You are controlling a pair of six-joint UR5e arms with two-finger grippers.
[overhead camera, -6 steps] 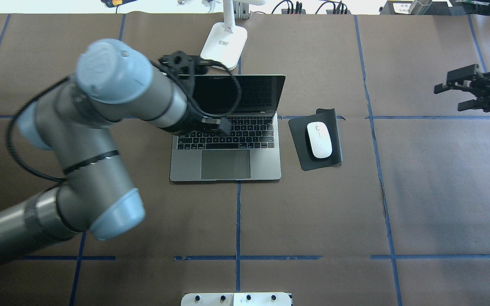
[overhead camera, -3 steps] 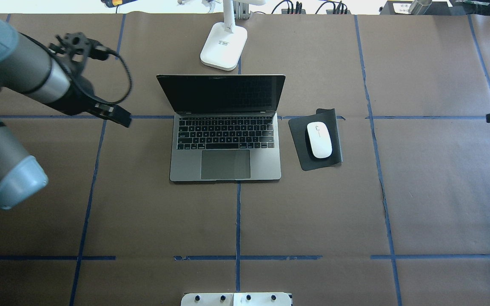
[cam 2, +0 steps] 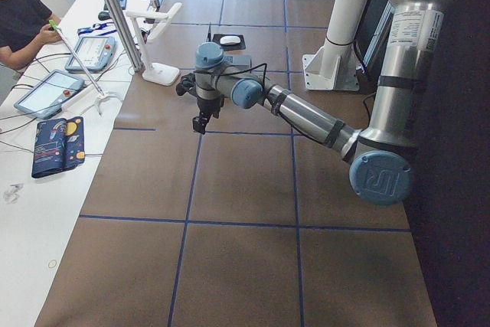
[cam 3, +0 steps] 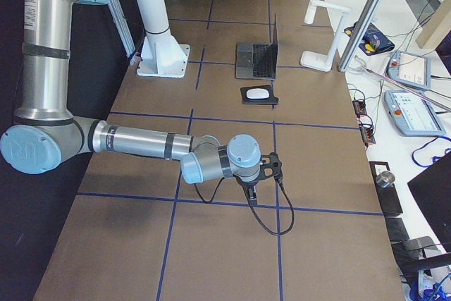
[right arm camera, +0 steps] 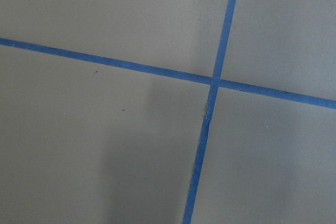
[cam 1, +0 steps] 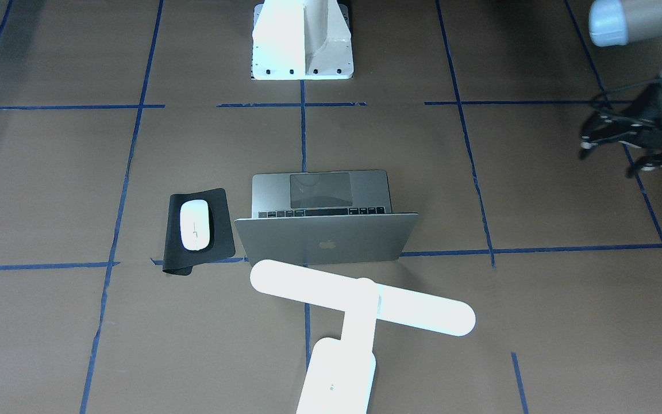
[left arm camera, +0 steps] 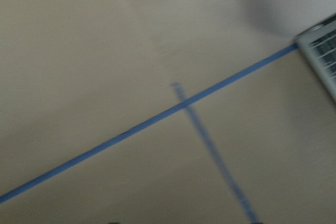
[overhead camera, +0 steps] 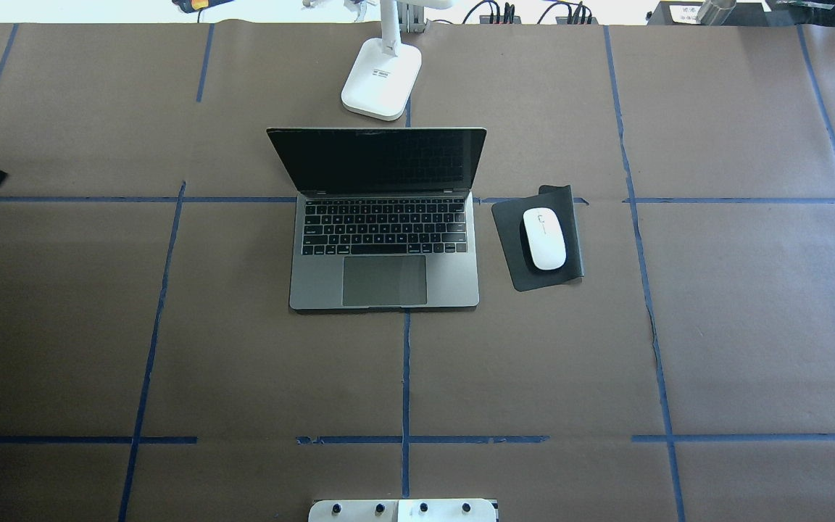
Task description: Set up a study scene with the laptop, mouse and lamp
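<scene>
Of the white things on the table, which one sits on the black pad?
The small glossy white oval mouse, lying on the black rectangular mouse pad. The white T-shaped lamp and the white bolted pedestal stand directly on the brown paper.

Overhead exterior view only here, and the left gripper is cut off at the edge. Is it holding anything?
Observer: No. The front-facing view shows the left gripper open and empty, well off to one side of the laptop.
Operator: And the right gripper?
Observer: The exterior right view best shows the right gripper, over the table. It is open.
Operator: Lamp head?
Observer: The bar of the lamp spans behind the laptop's lid.
</scene>
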